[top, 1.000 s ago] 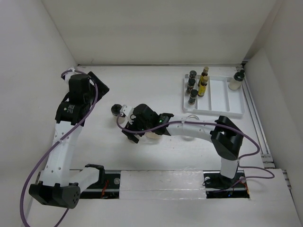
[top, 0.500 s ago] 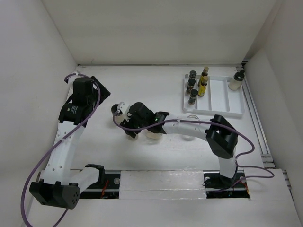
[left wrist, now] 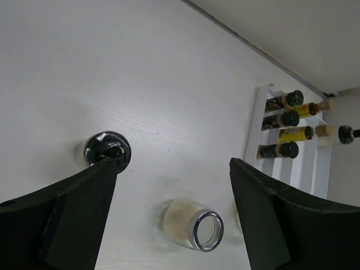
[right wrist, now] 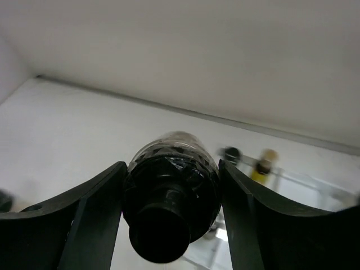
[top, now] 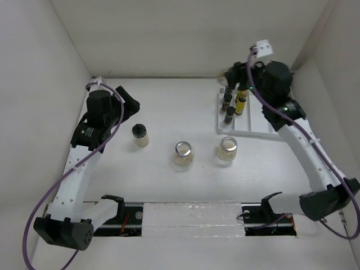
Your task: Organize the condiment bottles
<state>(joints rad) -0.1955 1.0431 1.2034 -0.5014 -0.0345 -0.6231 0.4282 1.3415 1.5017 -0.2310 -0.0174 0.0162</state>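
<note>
- Pinched between the fingers of the right gripper (right wrist: 171,167): a black-capped bottle (right wrist: 167,194), cap toward the wrist camera, glossy dark shoulder behind it. Contents possibly pale, but too blurred from above to be sure.
- Held up in the air over the far left corner of the white tray (top: 256,134), close to the back wall (top: 185,39).
- At the tray's left end: three dark spice jars (top: 229,115) in a row, black-capped, and just beside them two slim amber bottles (top: 241,103) with yellow labels. Cannot tell whether they are in the same compartment.
- Upright on the table (top: 169,107), left of centre: a cream-filled bottle (top: 140,135) with a black cap, in the wrist view just off the left finger's tip.
- Left gripper (left wrist: 171,166) spread wide with nothing between the fingers, hovering above the table toward the left wall.
- Near the table's middle: two clear silver-lidded jars (top: 183,153), lids up, pale powder inside, well apart from each other and from the cream-filled bottle. The right-hand one is near the tray's front rim but not touching it.
- Wide stretch of bare tabletop between the cream-filled bottle and the tray's left rim, and more between the jars and the back wall.
- Tray tucked toward the far right corner, with little margin between it and the right wall.
</note>
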